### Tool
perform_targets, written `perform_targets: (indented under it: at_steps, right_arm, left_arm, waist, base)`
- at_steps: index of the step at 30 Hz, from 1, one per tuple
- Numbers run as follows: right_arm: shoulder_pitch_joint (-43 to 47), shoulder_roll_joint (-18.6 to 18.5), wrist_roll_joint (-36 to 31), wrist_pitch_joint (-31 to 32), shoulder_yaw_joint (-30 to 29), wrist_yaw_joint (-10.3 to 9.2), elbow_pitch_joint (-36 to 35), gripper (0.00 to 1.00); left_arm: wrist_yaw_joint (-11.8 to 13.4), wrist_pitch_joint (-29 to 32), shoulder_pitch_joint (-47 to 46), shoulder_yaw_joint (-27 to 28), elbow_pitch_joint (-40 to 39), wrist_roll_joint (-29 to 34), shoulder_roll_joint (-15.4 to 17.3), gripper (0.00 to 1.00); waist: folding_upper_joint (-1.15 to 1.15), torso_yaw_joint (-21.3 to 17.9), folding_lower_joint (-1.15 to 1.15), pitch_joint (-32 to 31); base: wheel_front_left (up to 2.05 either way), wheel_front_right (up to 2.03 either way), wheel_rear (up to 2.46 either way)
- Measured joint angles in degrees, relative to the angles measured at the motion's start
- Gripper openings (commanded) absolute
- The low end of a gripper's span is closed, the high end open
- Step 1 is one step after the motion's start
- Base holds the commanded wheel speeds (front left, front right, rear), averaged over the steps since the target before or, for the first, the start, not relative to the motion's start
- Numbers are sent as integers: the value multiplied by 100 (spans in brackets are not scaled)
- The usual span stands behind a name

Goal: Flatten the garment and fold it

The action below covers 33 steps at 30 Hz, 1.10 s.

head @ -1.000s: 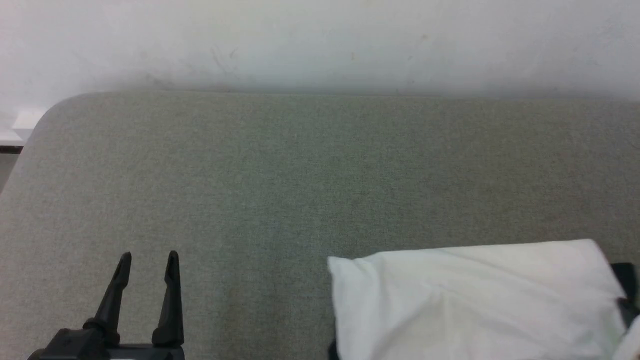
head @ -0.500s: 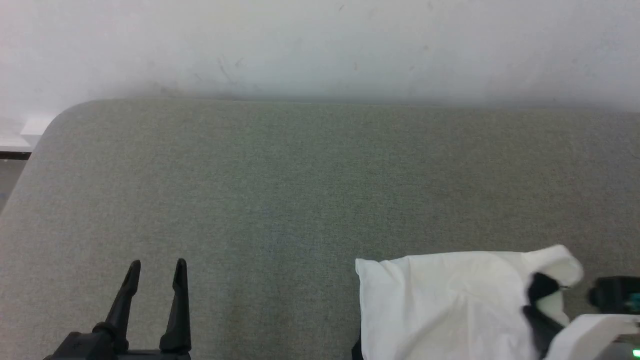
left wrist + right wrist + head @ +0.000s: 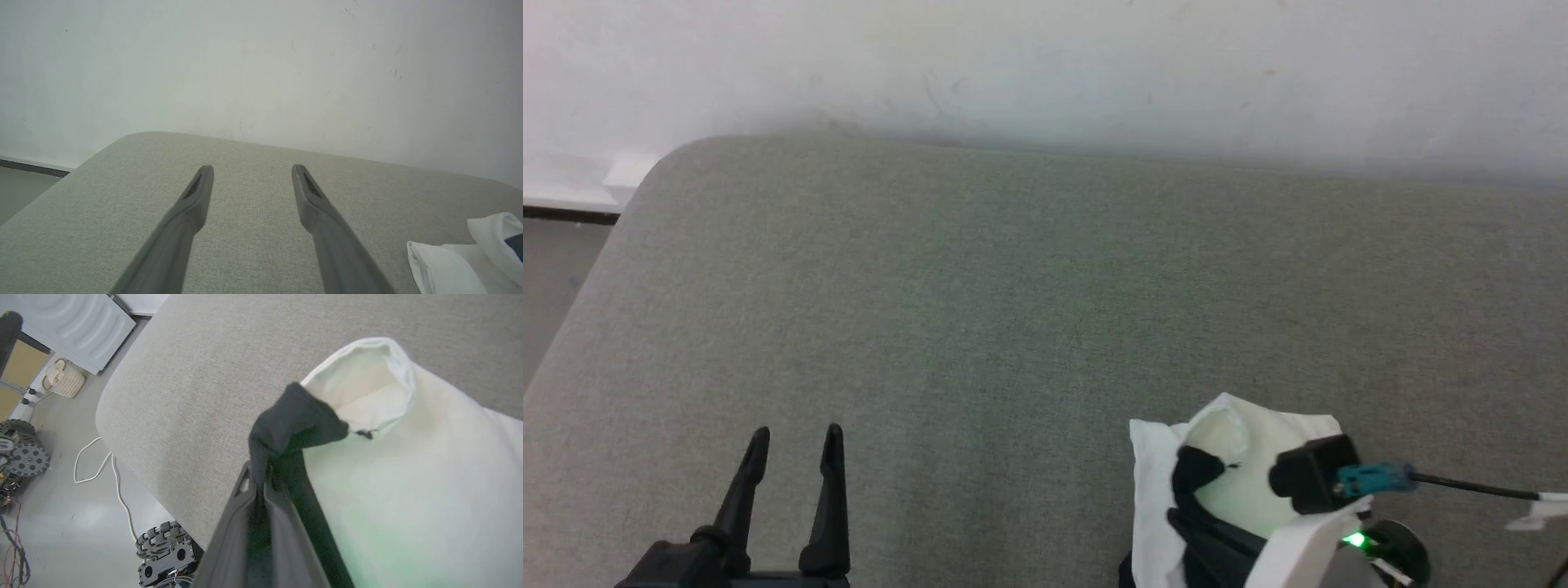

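Black sleeve cloth of the garment (image 3: 408,477) sits pinched by the right gripper (image 3: 259,477); that thin hold may slip when pulled. The left gripper (image 3: 796,433) has its jaws spread.

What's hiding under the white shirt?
The grey cushioned top shows all around the garment, so it probably carries on underneath. The part right below is covered, so nothing else can be seen there. The right gripper pinches the garment's black fabric.
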Motion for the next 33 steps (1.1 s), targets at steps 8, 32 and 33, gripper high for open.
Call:
perform_targets:
  at_steps: [8, 32, 33]
  right_arm:
    - [-336, 10, -327, -134, 142, 0, 838, 0]
    - [-256, 14, -265, -100, -1658, 0, 193, 100]
    - [-136, 7, -267, -86, -1819, 0, 170, 100]
  left_arm:
    - [-81, -2, -188, -114, 125, -22, -62, 100]
    - [-85, -49, -187, -192, 212, -110, -90, 100]
    - [-81, -49, -187, -181, 202, -110, -76, 100]
  waist:
    - [0, 298, 1, 148]
    - [0, 34, 0, 43]
    - [0, 4, 0, 50]
  base:
    - [0, 0, 0]
    - [0, 0, 0]
    - [0, 0, 0]
